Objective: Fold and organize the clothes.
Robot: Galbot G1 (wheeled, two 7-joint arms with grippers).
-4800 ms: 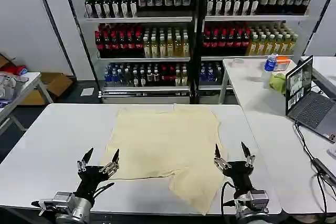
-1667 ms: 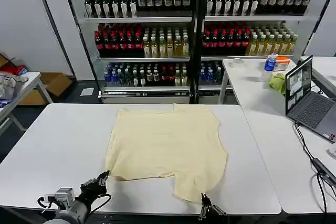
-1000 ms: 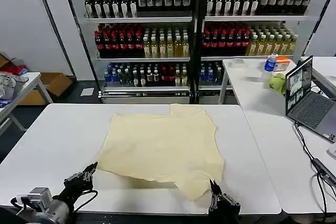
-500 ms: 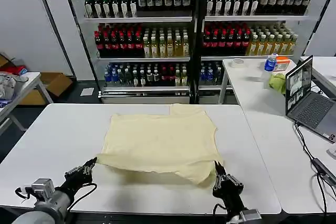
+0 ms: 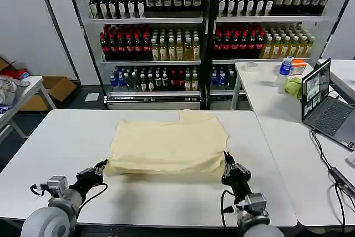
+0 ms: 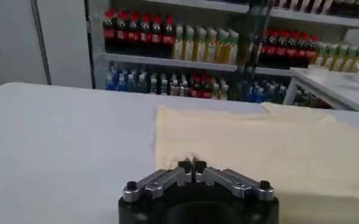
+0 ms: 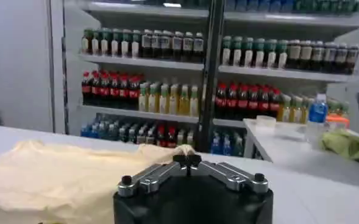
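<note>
The T-shirt [image 5: 166, 146] lay mid-worktop [image 5: 66, 137], its near hem apparently lifted off the table: 1 fold seemed under way, more judged left. The left end effector [image 5: 100, 168] at 7 o'clock and right end effector [image 5: 232, 171] at 5 o'clock had fingers pinched together at its front corners; whether cloth sat between them was hard to make out.

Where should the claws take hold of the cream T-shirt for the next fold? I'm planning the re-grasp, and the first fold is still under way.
Probably the two near corners of the T-shirt, along the lifted edge facing the robot. The left claw and right claw, both closed, sit right at those corners, so coming in low from the robot's side is the shortest route. The far edge lies flat on the table and farther away.
</note>
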